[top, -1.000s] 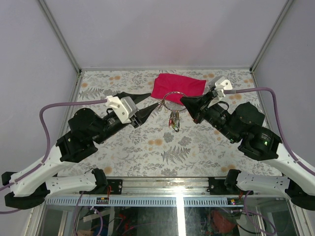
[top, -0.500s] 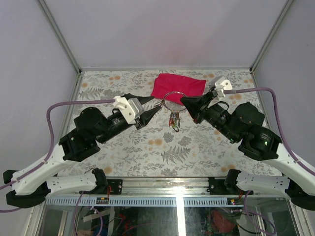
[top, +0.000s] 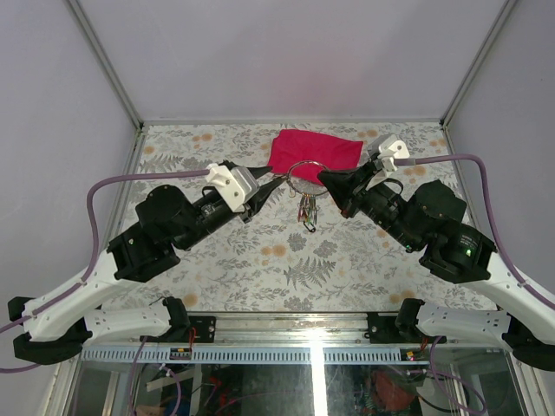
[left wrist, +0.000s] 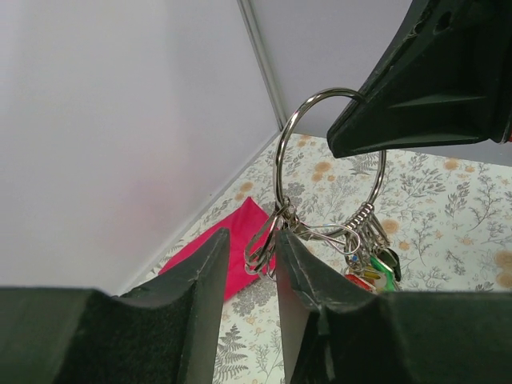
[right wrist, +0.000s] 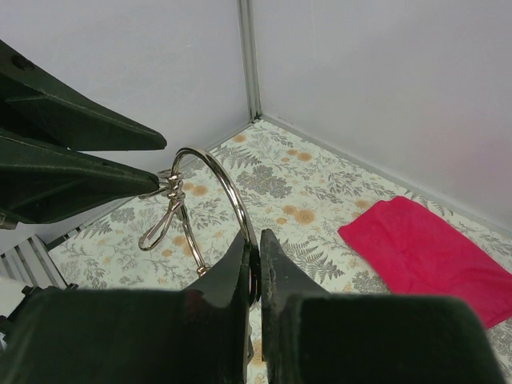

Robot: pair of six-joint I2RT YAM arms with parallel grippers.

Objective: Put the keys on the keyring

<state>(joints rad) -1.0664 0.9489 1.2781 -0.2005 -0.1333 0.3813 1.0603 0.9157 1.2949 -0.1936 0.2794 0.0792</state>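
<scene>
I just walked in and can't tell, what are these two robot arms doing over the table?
The right gripper is shut on the keyring, holding it up above the flowered table. A bunch of keys with coloured tags already hangs from the ring. The left gripper, jaws apart, has its tips at the ring's other side, by a small clip hanging there. A red cloth lies on the table behind them, untouched.

Robotics lab test cell, plain grey panel walls [top: 286, 52] w/ alu corner posts [top: 104, 61], floral-print tabletop [top: 260, 269], L arm [top: 160, 230] & R arm [top: 434, 230] bolted at front rail [top: 295, 325], slotted cable duct [top: 260, 355] + loose wiring [top: 165, 381] below it
</scene>
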